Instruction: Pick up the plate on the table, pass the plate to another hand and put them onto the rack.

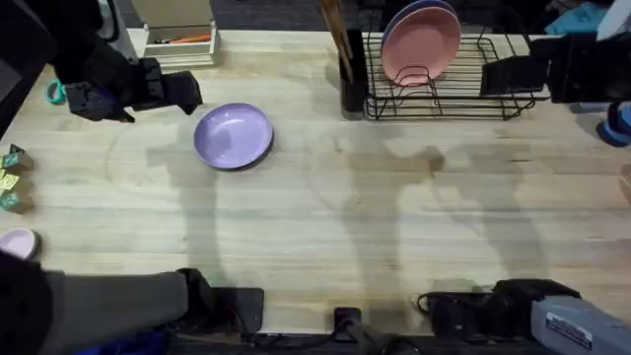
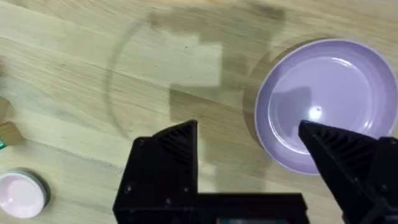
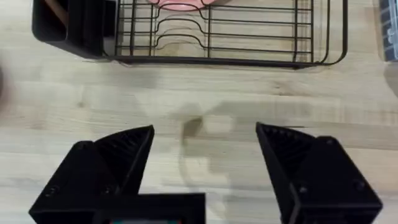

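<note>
The lavender plate (image 1: 233, 136) lies flat on the wooden table (image 1: 325, 227), left of centre. My left gripper (image 1: 185, 92) hovers just left of it and a little beyond, open. In the left wrist view the plate (image 2: 329, 93) sits partly under one black finger (image 2: 333, 149), and the left gripper (image 2: 249, 134) holds nothing. The black wire rack (image 1: 444, 91) stands at the back right with a salmon-pink plate (image 1: 422, 44) upright in it and a purple rim behind that. My right gripper (image 1: 493, 77) hangs open at the rack's right end; the right wrist view shows the right gripper (image 3: 205, 140) over bare table before the rack (image 3: 217, 43).
A black utensil holder (image 1: 352, 87) with wooden sticks stands at the rack's left end. A wooden box of pens (image 1: 175, 39) sits at the back left. A small pink dish (image 1: 18, 242) and coloured blocks (image 1: 12, 177) lie along the left edge.
</note>
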`<action>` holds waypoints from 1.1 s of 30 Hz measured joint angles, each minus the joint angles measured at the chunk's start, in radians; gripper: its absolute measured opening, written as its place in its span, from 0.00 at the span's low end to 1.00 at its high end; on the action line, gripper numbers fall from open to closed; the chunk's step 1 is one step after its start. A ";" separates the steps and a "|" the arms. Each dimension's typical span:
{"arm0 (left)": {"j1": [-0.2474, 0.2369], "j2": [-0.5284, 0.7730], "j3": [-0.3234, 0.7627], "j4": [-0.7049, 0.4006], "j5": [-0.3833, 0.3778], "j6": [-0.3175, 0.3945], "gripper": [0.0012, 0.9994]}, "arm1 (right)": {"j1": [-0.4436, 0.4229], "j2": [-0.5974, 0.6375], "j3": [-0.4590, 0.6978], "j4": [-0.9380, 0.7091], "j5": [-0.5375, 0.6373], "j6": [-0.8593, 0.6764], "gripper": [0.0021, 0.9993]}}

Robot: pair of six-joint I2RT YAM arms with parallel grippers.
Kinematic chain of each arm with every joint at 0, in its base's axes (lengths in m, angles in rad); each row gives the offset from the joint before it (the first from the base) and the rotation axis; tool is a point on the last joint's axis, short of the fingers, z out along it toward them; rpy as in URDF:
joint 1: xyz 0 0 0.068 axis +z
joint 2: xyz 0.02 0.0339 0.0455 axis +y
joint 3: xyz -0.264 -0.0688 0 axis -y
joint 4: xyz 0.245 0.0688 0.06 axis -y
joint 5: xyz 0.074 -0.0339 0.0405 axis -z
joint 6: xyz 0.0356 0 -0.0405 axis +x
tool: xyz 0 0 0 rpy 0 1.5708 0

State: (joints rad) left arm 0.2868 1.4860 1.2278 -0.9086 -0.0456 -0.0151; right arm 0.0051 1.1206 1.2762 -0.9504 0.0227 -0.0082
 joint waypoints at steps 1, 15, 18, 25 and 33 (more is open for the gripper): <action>0.000 0.012 0.000 0.003 0.000 0.000 0.99 | 0.000 0.000 0.000 0.000 0.000 0.000 0.99; 0.000 0.171 0.000 0.012 0.000 0.000 0.99 | 0.000 0.000 0.000 0.000 0.000 0.000 0.99; 0.000 0.191 0.000 0.012 0.000 0.000 0.99 | 0.000 0.000 0.000 0.000 0.000 0.000 0.99; 0.000 0.245 0.000 0.020 0.000 0.000 0.99 | 0.000 0.000 0.000 0.006 0.000 0.000 0.99; 0.000 0.309 0.000 0.024 0.000 0.000 0.98 | 0.000 0.000 0.000 0.006 0.000 0.000 0.99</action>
State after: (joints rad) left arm 0.2871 1.7950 1.2282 -0.8848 -0.0456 -0.0154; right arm 0.0051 1.1206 1.2762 -0.9440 0.0227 -0.0086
